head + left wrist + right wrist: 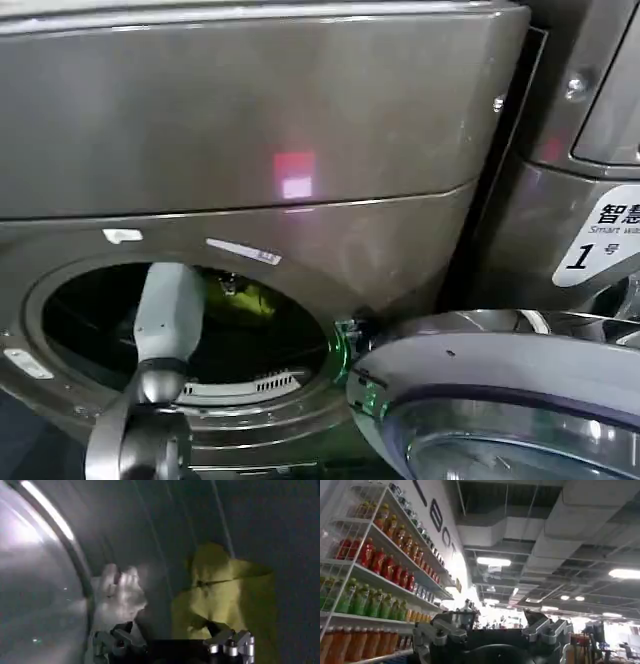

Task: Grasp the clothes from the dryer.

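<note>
Reaching through the porthole, my left gripper (172, 647) is deep inside the dryer (300, 120), its fingers (230, 642) spread wide with nothing between them. From the head view my left arm (165, 320) runs up from the lower edge and disappears into the dark drum. Just ahead of the spread fingers the yellow-green garment (225, 595) lies bunched against the ribbed drum wall (150, 525), close to one fingertip, though I cannot tell whether it touches. Beside it, nearer the drum's bright rim, sits the white cloth piece (117, 595), apart from the yellow one. A patch of the yellow-green shows through the porthole from above (250, 298). The dryer door (500, 400) hangs swung open at lower right. My right gripper (492, 635) is raised well away, fingers apart and holding nothing, pointing towards a ceiling (545, 525) and shelves of bottled drinks (375, 565).
</note>
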Robot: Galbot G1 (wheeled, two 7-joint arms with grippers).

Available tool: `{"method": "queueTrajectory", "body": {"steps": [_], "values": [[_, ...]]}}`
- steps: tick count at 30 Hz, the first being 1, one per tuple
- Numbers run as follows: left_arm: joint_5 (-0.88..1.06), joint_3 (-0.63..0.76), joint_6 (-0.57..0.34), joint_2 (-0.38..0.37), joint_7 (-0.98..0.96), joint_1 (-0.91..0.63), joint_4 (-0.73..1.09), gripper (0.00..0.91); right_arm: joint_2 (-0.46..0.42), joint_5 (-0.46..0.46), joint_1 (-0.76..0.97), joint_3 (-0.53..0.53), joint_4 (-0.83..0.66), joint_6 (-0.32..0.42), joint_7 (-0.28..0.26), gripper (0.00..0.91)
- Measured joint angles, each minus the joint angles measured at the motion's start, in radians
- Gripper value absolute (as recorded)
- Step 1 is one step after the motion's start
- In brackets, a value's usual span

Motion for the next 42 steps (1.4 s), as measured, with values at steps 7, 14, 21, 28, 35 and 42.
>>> {"method": "queueTrajectory", "body": {"steps": [7,14,21,28,35,42], "values": [[-0.008,-0.011,0.050,0.007,-0.019,-0.010,0.102,0.907,-0.006,-0.007,0.001,-0.001,-0.011,0.005,-0.001,0.907],[-0.030,-0.008,0.078,0.018,-0.028,0.006,0.142,0.000,-0.005,-0.013,0.004,-0.011,-0.012,0.006,-0.001,0.907],[-0.088,0.007,0.111,0.024,-0.041,0.024,0.127,0.000,-0.005,-0.014,0.003,-0.011,-0.011,0.006,0.000,0.907],[-0.149,0.017,0.110,0.023,-0.057,0.044,0.073,0.000,-0.005,-0.014,0.003,-0.011,-0.013,0.005,0.001,0.907],[-0.249,0.039,0.095,0.020,-0.169,0.061,0.010,0.000,-0.002,-0.013,0.007,-0.011,0.000,-0.011,-0.005,0.907],[-0.426,0.063,0.207,-0.010,-0.451,0.080,-0.087,0.000,0.007,-0.010,0.017,-0.017,0.029,-0.032,0.000,0.907]]}}
